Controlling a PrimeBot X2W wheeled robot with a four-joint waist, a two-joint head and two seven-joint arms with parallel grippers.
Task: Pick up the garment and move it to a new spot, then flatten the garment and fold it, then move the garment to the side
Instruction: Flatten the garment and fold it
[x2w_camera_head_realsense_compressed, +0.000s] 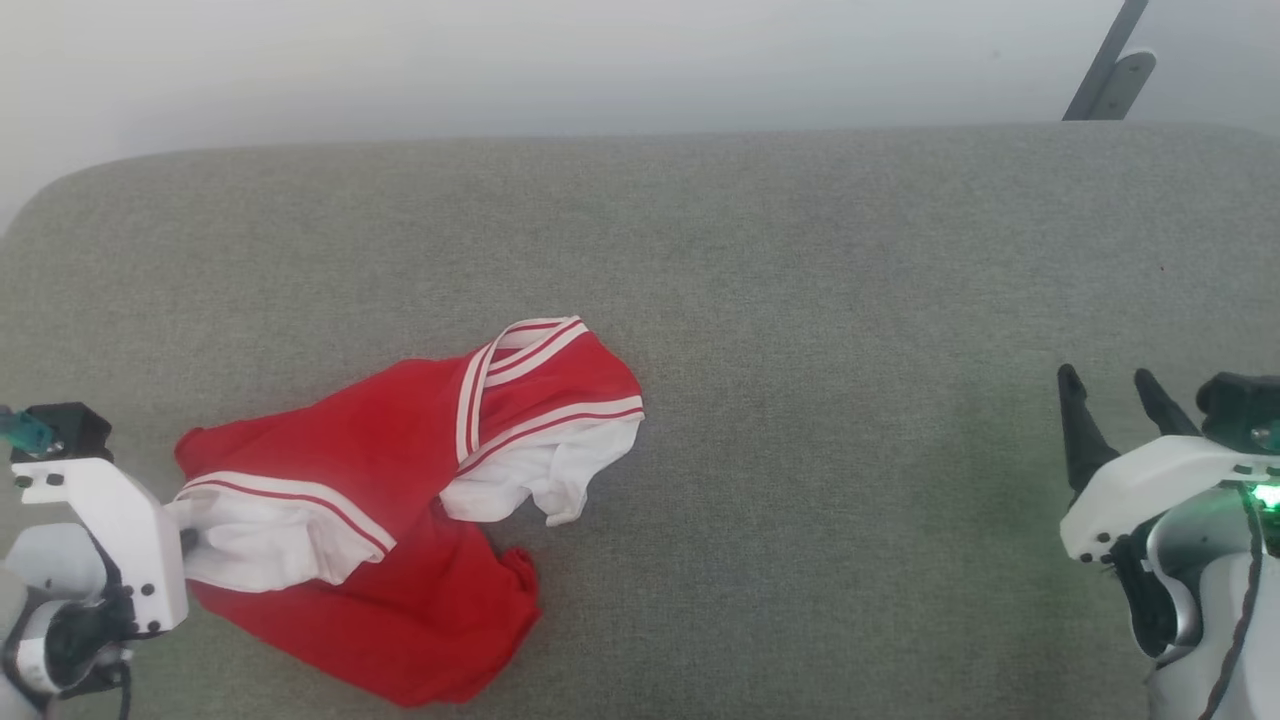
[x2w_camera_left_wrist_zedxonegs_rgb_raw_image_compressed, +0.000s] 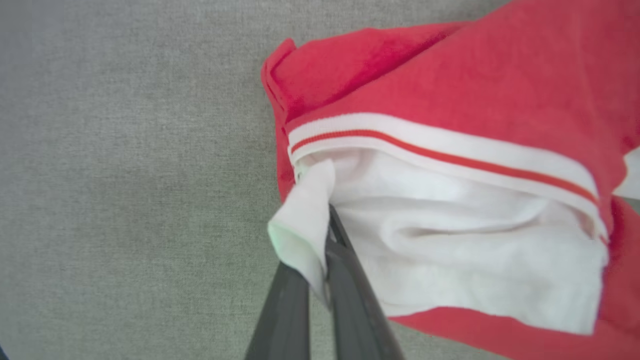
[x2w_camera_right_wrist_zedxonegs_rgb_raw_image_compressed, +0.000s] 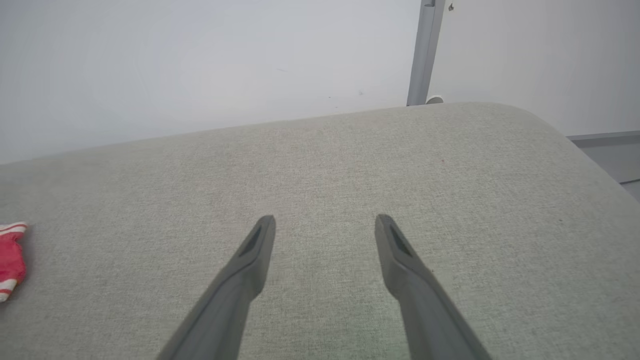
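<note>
While the left gripper (x2w_camera_left_wrist_zedxonegs_rgb_raw_image_compressed: 324, 235) is clamped tight on a fold of white sleeve (x2w_camera_left_wrist_zedxonegs_rgb_raw_image_compressed: 475, 250), the garment (x2w_camera_head_realsense_compressed: 400, 470) lies crumpled on the grey fabric-covered desk (x2w_camera_head_realsense_compressed: 800, 250), spreading away from that gripper toward the robot's right. In the left wrist view the two dark fingers (x2w_camera_left_wrist_zedxonegs_rgb_raw_image_compressed: 350, 290) are pressed together with the sleeve's edge pinched between them. The cloth wraps over the tip of one finger and hides it. Just beyond the fingertips runs a white band with a thin red stripe (x2w_camera_left_wrist_zedxonegs_rgb_raw_image_compressed: 450, 157), and past that the red body of the garment (x2w_camera_left_wrist_zedxonegs_rgb_raw_image_compressed: 500, 75).

From the head view the left gripper (x2w_camera_head_realsense_compressed: 185, 540) meets the cloth at the near sleeve (x2w_camera_head_realsense_compressed: 250, 545), its fingertips hidden by its own white housing. Farther from it, a second white sleeve (x2w_camera_head_realsense_compressed: 530, 465) lies under another striped band, and the striped collar (x2w_camera_head_realsense_compressed: 520, 350) sits at the garment's far end. A red lobe of cloth (x2w_camera_head_realsense_compressed: 430, 620) trails to the side of the gripper, toward the desk's near edge.

The right gripper (x2w_camera_head_realsense_compressed: 1105, 378) is well apart from the garment, on the other side of the desk, with its jaws spread wide and nothing between them. In its own wrist view the right gripper (x2w_camera_right_wrist_zedxonegs_rgb_raw_image_compressed: 325, 220) points across bare grey fabric, and a small piece of the garment (x2w_camera_right_wrist_zedxonegs_rgb_raw_image_compressed: 10, 260) shows far off to its left. Beyond its fingertips, past the desk's edge, a grey metal post (x2w_camera_right_wrist_zedxonegs_rgb_raw_image_compressed: 425, 50) rises against a pale wall (x2w_camera_right_wrist_zedxonegs_rgb_raw_image_compressed: 200, 60).
</note>
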